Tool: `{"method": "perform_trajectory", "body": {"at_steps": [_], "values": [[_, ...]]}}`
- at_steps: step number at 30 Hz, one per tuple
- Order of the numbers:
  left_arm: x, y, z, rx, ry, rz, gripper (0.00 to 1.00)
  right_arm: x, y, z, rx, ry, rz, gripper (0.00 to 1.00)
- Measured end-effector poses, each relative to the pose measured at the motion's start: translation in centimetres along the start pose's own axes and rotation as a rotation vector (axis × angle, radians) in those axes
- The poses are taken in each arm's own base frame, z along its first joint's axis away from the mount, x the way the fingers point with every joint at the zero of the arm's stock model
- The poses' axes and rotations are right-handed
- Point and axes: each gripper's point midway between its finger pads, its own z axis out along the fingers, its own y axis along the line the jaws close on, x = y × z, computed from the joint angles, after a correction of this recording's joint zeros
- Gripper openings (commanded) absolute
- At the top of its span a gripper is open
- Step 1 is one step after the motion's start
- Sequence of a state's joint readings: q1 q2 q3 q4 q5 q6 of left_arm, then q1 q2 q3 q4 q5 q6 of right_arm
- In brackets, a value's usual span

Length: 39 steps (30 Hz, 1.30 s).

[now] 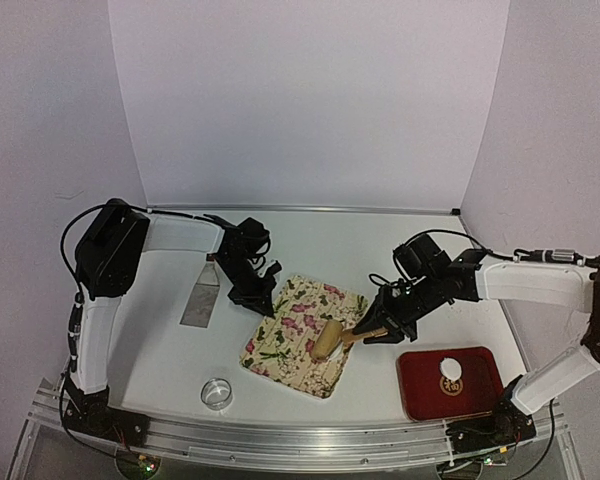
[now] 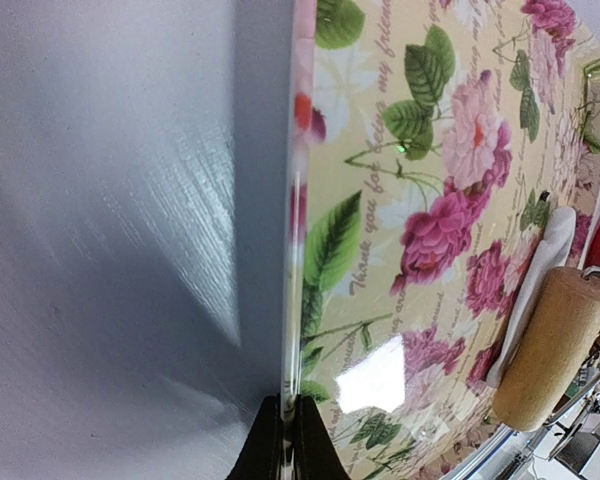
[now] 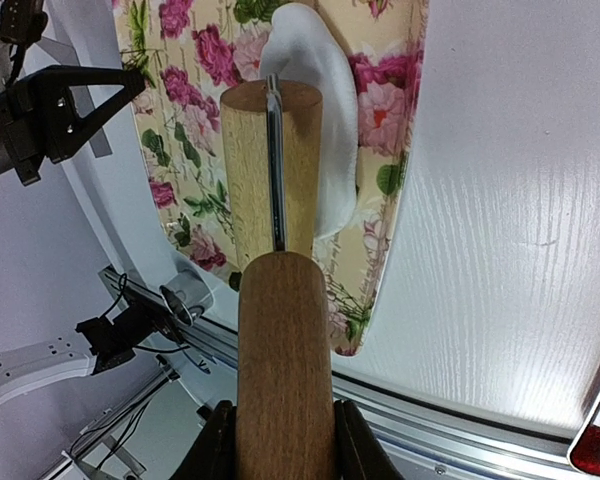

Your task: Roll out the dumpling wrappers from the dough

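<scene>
A floral cutting board point(image 1: 290, 350) lies mid-table. My left gripper point(image 1: 267, 305) is shut on its left edge; in the left wrist view the fingers point(image 2: 270, 455) pinch the board's rim point(image 2: 292, 250). My right gripper point(image 1: 382, 330) is shut on the handle point(image 3: 283, 360) of a wooden rolling pin point(image 1: 330, 340). The roller point(image 3: 270, 165) rests on a flattened white dough piece point(image 3: 330, 110) on the board's right part; the dough also shows in the left wrist view point(image 2: 540, 265) beside the roller point(image 2: 555, 345). A small round white wrapper point(image 1: 450, 369) lies on the red tray point(image 1: 480, 395).
A metal scraper point(image 1: 200, 300) lies left of the board. A small metal ring cutter point(image 1: 217, 392) stands near the front edge, and also shows in the right wrist view point(image 3: 185, 292). The red tray sits front right, beside the right arm's base.
</scene>
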State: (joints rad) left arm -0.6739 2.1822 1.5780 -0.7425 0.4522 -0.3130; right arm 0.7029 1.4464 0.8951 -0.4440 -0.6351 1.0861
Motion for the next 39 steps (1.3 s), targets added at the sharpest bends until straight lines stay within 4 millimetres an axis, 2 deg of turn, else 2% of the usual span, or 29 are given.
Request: {"method": "perform_trajectory", "body": {"at_steps": [15, 21, 26, 34, 36, 39], "values": [[0.0, 0.0, 0.0, -0.001, 0.000, 0.001, 0.00, 0.1, -0.7, 0.1, 0.059, 0.039, -0.064, 0.00], [0.3, 0.3, -0.2, -0.016, 0.012, 0.001, 0.00, -0.2, -0.6, 1.6, 0.020, 0.092, -0.076, 0.00], [0.2, 0.3, -0.2, -0.017, 0.019, 0.003, 0.00, -0.7, 0.5, 3.2, -0.057, 0.125, -0.117, 0.00], [0.2, 0.1, -0.1, -0.008, 0.024, 0.004, 0.00, 0.3, -1.2, -0.1, -0.044, 0.113, -0.049, 0.00], [-0.1, 0.2, -0.1, -0.008, 0.020, 0.007, 0.00, 0.0, -0.6, -0.5, -0.020, 0.120, -0.040, 0.00], [-0.6, 0.4, -0.2, -0.004, 0.012, 0.008, 0.00, -1.4, 1.9, -0.9, -0.008, 0.111, -0.058, 0.00]]}}
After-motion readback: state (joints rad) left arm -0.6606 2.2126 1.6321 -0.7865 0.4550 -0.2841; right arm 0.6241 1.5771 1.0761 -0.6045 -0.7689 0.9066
